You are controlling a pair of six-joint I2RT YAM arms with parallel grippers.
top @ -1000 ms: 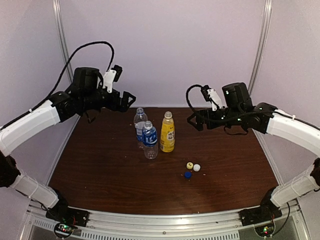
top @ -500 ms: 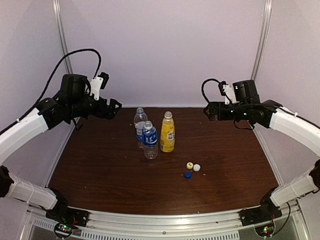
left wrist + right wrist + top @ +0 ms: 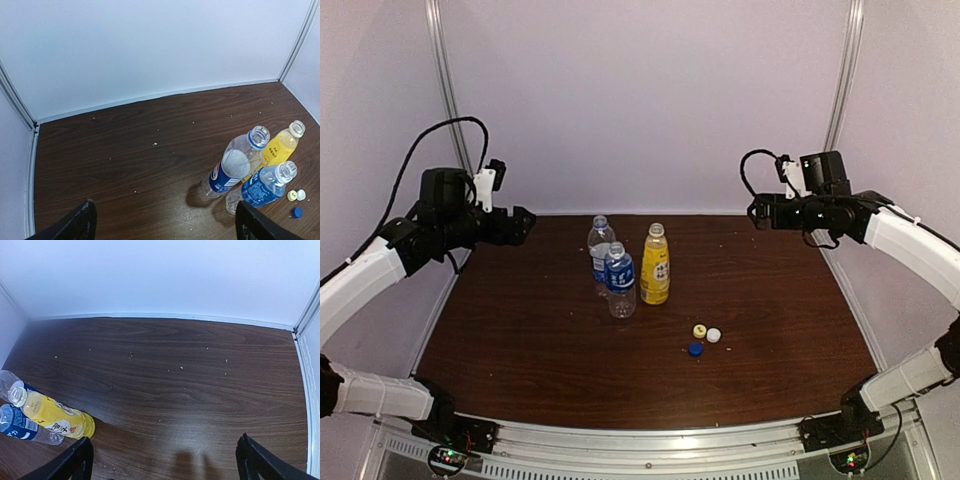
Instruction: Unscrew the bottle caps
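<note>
Cut off: in each wrist view only the tips of that tool's fingers are seen, at the lower edge. In the right wrist view the bottles are clipped by the left edge.
Hidden: from above, the taller clear bottle is partly covered by the short clear bottle in front of it.
Hard to make out: the label print cannot be read.
Bottles: three are counted, standing upright and close together mid-tabletop. Two are clear with blue labels and one is a yellow-orange bottle. All necks are seen uncapped.
Caps: three are counted, lying loose on the tabletop to the near right of the bottles. The yellow cap and white cap are side by side, with the blue cap just beside them.
Left tool: spread wide, nothing held, raised by the far left corner.
Right tool: spread wide, nothing held, raised by the far right corner.
</note>
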